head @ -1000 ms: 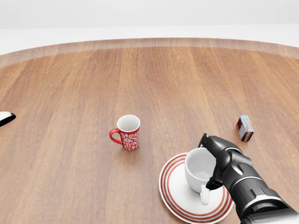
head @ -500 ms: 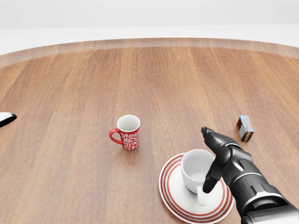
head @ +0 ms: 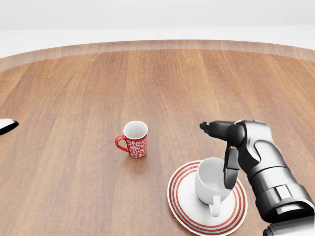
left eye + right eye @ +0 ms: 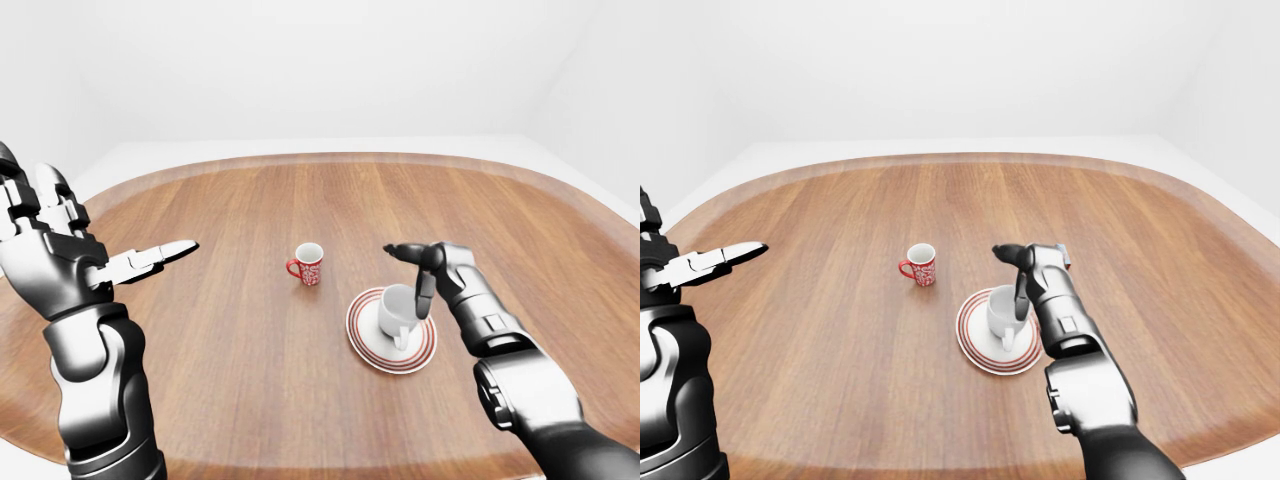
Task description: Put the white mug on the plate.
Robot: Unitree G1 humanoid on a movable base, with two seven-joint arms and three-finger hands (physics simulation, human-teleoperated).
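Both arms are built of glossy dark grey and black shells with silvery highlights, rounded segments stacked like cylinders with thin seams between them. The left hand [image 4: 60,250] has blocky, jointed black fingers and one pale, tapered fingertip. The right hand [image 3: 227,147] has smooth, slim black fingers beneath a bulbous silver-grey wrist.
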